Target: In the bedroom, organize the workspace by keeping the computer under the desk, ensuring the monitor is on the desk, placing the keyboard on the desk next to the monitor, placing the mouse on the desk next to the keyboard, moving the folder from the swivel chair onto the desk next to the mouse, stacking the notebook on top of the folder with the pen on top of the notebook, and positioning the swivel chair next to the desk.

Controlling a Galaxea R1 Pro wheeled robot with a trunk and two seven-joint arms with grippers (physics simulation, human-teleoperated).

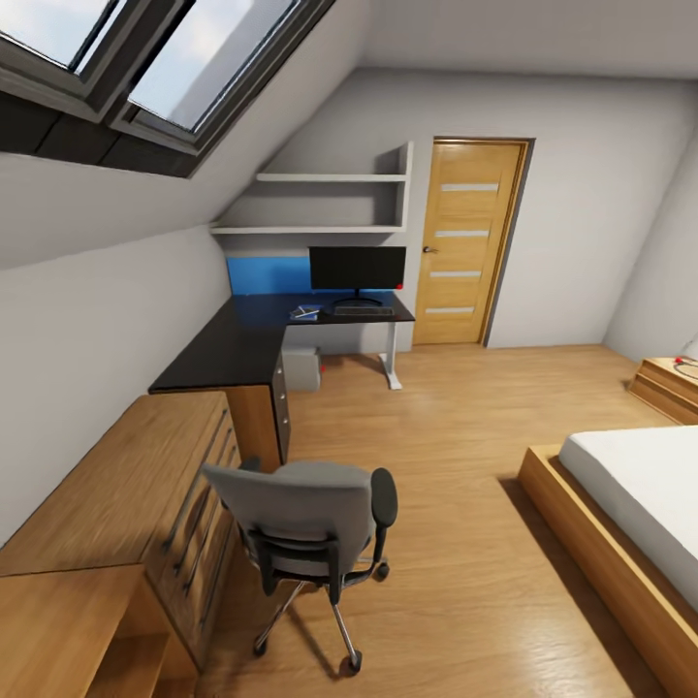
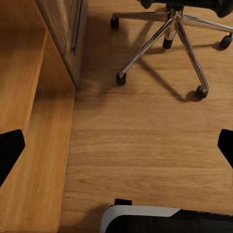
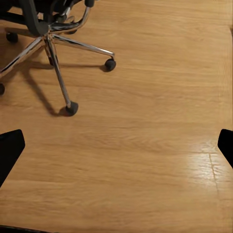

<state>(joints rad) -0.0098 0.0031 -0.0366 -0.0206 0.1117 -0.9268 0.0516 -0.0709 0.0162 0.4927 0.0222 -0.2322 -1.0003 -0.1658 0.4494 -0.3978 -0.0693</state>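
Note:
The swivel chair [image 1: 305, 514] stands on the floor near me, its grey back towards me, beside a wooden drawer chest [image 1: 126, 485]. Its seat is hidden, so the folder is out of view. Far off in the corner is the black desk [image 1: 242, 339] with the monitor [image 1: 357, 269] and the keyboard [image 1: 364, 311] in front of it. A small flat item [image 1: 305, 312] lies left of the keyboard, too small to name. The mouse, notebook and pen cannot be made out. The computer [image 1: 302, 368] stands under the desk. My left gripper [image 2: 116, 150] and right gripper [image 3: 116, 150] hang open over the floor, the chair base [image 2: 172, 29] ahead of them.
A low bed [image 1: 630, 514] on a wooden frame fills the right side, with a low wooden stand [image 1: 669, 383] beyond it. A closed wooden door [image 1: 470, 242] and wall shelves [image 1: 330, 204] are at the far wall. Open plank floor [image 1: 446, 436] runs between the chair and the desk.

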